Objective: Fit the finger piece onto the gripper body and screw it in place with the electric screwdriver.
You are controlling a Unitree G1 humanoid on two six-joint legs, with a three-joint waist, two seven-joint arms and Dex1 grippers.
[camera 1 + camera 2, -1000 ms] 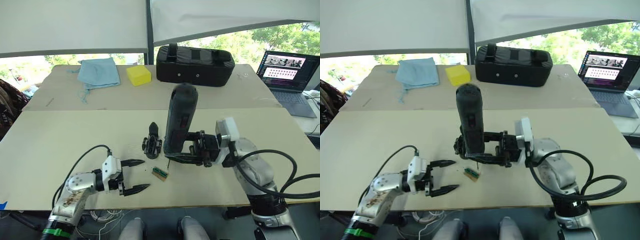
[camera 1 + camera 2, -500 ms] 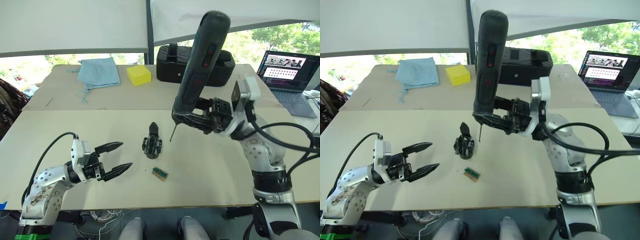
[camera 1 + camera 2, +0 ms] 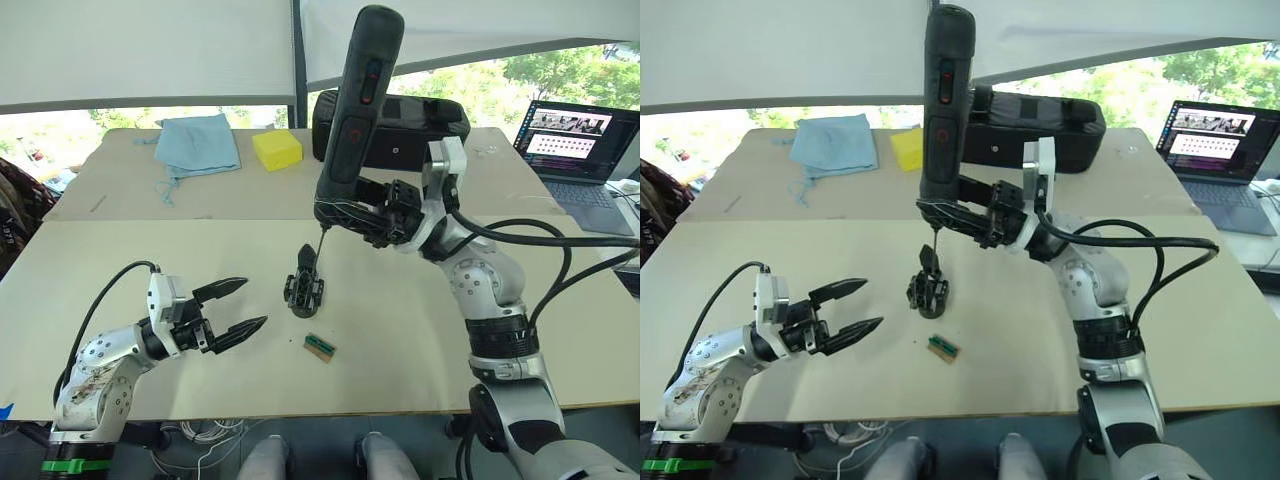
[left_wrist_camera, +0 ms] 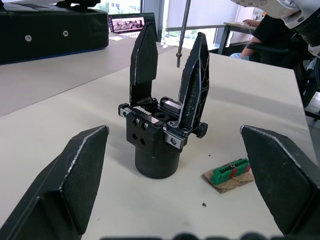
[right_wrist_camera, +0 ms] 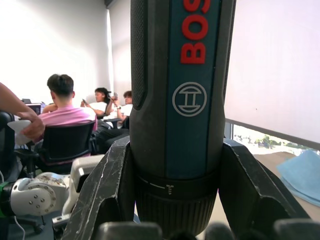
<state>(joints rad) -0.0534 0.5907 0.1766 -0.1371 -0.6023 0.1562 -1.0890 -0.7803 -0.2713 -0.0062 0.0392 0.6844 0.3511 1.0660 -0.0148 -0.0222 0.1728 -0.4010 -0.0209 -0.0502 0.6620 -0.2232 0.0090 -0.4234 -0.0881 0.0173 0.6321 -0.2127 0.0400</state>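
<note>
Swung back over the gripper body (image 3: 304, 288) on the desk (image 3: 420, 330), my right hand (image 3: 372, 212) clamps the screwdriver (image 3: 355, 110) for screwing; left hand (image 3: 240, 306) hangs spread; next, lower the bit onto the screw.

electric screwdriver (image 3: 357, 120) above gripper body (image 3: 304, 288)

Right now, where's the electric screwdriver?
The electric screwdriver is upright in the right gripper, its bit just above the gripper body at the table's middle.
</note>
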